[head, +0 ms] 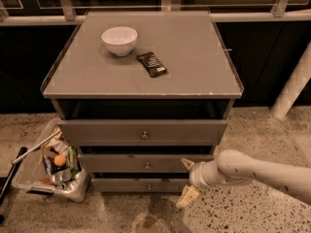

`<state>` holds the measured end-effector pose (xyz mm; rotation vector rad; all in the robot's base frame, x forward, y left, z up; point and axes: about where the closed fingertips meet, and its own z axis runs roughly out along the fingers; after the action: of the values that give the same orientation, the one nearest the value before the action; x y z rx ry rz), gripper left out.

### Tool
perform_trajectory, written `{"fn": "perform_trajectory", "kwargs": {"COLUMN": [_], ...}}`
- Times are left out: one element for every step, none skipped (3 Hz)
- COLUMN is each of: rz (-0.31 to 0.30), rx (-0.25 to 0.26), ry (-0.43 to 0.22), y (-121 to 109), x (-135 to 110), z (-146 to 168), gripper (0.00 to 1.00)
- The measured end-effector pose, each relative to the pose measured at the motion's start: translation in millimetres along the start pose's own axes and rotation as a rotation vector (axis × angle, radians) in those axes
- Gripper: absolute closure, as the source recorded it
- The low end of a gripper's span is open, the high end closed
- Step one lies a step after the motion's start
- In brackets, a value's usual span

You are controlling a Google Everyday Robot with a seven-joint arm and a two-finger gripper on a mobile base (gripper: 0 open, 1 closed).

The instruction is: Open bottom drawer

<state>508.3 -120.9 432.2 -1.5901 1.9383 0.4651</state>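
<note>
Fingers (187, 197) on the gripper (187, 180) are spread apart, holding nothing, just off the cabinet's (194, 57) lower right front. White bowl (119, 39) sits on the cabinet top. Clear bin (73, 192) left of the cabinet holds an orange ball (60, 159) plus junk. Bottom drawer (126, 185), lowest in the cabinet: narrow grey front, tiny round knob (149, 187).

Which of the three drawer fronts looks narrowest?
The bottom drawer, lowest in the stack; the middle drawer and top drawer look wider. The claw is open beside the bottom drawer's right end.
</note>
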Motion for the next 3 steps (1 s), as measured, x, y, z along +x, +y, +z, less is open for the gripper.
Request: {"fn": "perform_trajectory", "kwargs": {"rz": [-0.032, -0.06, -0.055], "rx": [0.012, 0.051, 0.094], "ry": [0.008, 0.049, 0.061], "y": [1.0, -3.2, -10.4], "x": [4.1, 33.5, 71.4], "z": [7.3, 21.8, 34.4], "gripper": [0.0, 0.0, 0.0]}}
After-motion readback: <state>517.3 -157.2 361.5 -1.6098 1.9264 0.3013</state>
